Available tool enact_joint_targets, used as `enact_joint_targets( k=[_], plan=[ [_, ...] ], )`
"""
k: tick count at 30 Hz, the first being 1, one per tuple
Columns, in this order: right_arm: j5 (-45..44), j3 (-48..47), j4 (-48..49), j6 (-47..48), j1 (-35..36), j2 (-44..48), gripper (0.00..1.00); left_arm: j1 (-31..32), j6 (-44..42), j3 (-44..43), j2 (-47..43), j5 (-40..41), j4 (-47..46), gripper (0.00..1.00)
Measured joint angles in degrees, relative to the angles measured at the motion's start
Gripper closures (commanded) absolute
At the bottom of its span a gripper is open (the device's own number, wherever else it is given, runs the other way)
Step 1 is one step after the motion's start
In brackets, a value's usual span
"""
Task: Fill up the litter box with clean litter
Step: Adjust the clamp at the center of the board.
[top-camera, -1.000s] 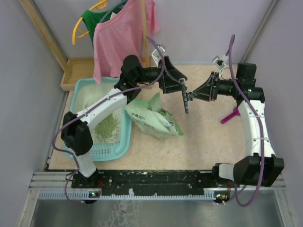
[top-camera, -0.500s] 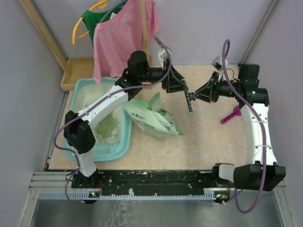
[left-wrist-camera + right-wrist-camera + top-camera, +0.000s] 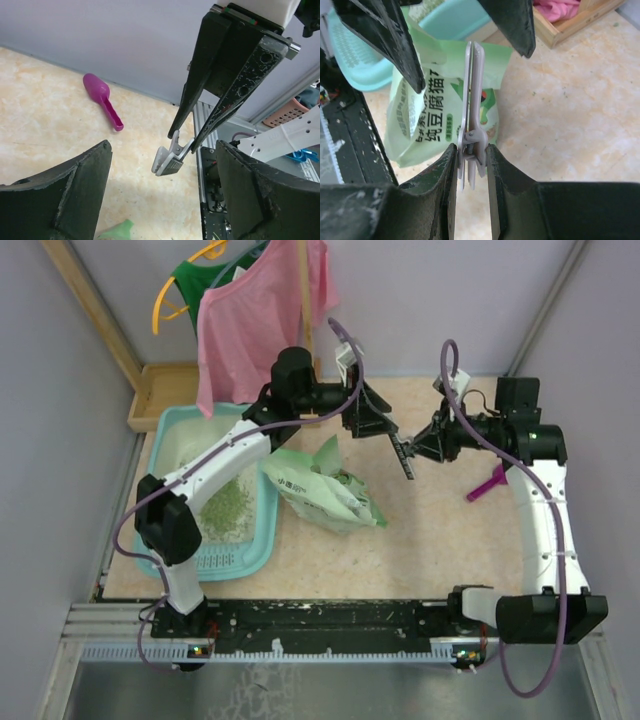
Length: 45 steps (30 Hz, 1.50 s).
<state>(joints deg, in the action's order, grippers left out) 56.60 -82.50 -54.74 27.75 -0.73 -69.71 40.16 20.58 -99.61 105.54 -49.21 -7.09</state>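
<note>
Out in mid-air over the back middle of the beige speckled table [image 3: 440, 540]: right gripper [image 3: 471, 150] pinched tight on the spring end of a long pale plastic clip [image 3: 471, 85], the clip jutting straight out past the fingertips. Facing it head-on, left gripper [image 3: 383, 428], fingers [image 3: 60, 195] spread wide, one on each side of the clip's far tip. A gap on both sides, no contact visible.

Just below and left of that meeting point, a pale green printed bag [image 3: 325, 490] lying on its side, left edge up against the right rim of the large rectangular light-teal plastic litter box [image 3: 222, 560]. Litter box tucked along the table's left edge, slotted grille end toward the arm bases, far end partly hidden by a hanging pink cloth [image 3: 255, 320]. Inside, the clean litter [image 3: 225, 508]: a grainy olive-green heap of small granules in the nearer half, whitish base bare toward the far end. Beyond the box's far left corner, a shallow wooden tray [image 3: 160, 390].

Off to the right, a magenta plastic scoop [image 3: 487, 483] flat on the table, close by the right forearm and near the right edge. Between bag and scoop, a broad stretch of bare tabletop running down to the near edge. Tighter on the left, with litter box, bag and left arm crowded together.
</note>
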Motion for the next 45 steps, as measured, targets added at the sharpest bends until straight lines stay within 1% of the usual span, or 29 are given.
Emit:
enact_joint_targets(
  k=[3, 4, 6, 8, 10, 11, 15, 16, 19, 22, 25, 29, 32, 35, 37, 40, 42, 45],
  plan=[
    [-2.5, -1.0, -1.9, 2.6, 0.3, 0.1, 1.0, 0.0, -1.2, -0.8, 0.0, 0.3, 1.8, 0.09],
    [-3.3, -1.2, -2.4, 3.3, 0.4, 0.2, 1.0, 0.0, -2.4, -1.4, 0.0, 0.5, 3.2, 0.11],
    [-4.9, -1.2, -3.3, 4.8, 0.4, 0.5, 1.0, 0.0, -6.0, -3.4, 0.0, 0.9, 7.1, 0.12],
    [-6.3, -1.3, -4.2, 6.1, 0.6, 0.8, 1.0, 0.3, -12.5, -5.5, -0.3, 3.0, 12.6, 0.12],
    [-7.6, -1.3, -5.2, 7.4, 0.8, 1.0, 1.0, 0.9, -20.0, -5.9, -1.5, 6.7, 18.1, 0.11],
    [-8.2, -1.3, -5.7, 8.1, 0.9, 1.0, 1.0, 1.4, -24.5, -5.9, -2.3, 9.3, 21.2, 0.1],
    [-10.5, -3.1, -9.3, 12.1, 1.6, 1.0, 1.0, 3.8, -37.7, -5.2, -4.7, 19.2, 29.4, 0.03],
    [-10.8, -3.5, -9.9, 13.2, 1.8, 1.0, 1.0, 4.7, -40.6, -4.7, -5.3, 22.0, 30.8, 0.01],
    [-12.7, -4.0, -11.8, 17.7, 2.3, 1.5, 1.0, 7.9, -48.0, -2.6, -6.3, 30.1, 33.1, 0.01],
    [-15.5, -3.7, -13.7, 22.8, 3.4, 2.8, 1.0, 11.0, -52.9, 0.3, -6.3, 35.7, 33.6, 0.01],
    [-17.9, -3.2, -14.9, 27.2, 4.3, 4.7, 1.0, 13.2, -56.0, 2.5, -6.3, 39.2, 34.1, 0.01],
    [-19.6, -2.1, -16.8, 31.7, 4.4, 6.4, 1.0, 14.2, -58.2, 4.2, -6.6, 40.4, 32.4, 0.01],
    [-19.9, -0.8, -17.8, 33.0, 4.4, 6.4, 1.0, 14.2, -59.1, 5.0, -7.1, 41.1, 31.1, 0.01],
    [-20.0, 2.8, -17.4, 33.0, 4.4, 6.6, 1.0, 14.2, -59.7, 5.5, -7.4, 42.3, 30.1, 0.01],
    [-20.3, 5.8, -16.7, 32.5, 4.4, 6.7, 1.0, 14.4, -60.1, 6.3, -7.5, 43.6, 29.1, 0.01],
    [-22.3, 12.9, -13.1, 29.7, 4.4, 7.6, 1.0, 14.7, -60.1, 7.7, -7.6, 45.6, 28.0, 0.01],
    [-25.6, 18.5, -9.7, 25.9, 4.4, 7.9, 1.0, 14.7, -60.1, 9.1, -8.1, 46.8, 27.2, 0.01],
    [-30.4, 23.1, -6.8, 20.9, 4.4, 5.5, 1.0, 14.7, -60.0, 10.0, -8.5, 48.4, 26.6, 0.01]
  ],
)
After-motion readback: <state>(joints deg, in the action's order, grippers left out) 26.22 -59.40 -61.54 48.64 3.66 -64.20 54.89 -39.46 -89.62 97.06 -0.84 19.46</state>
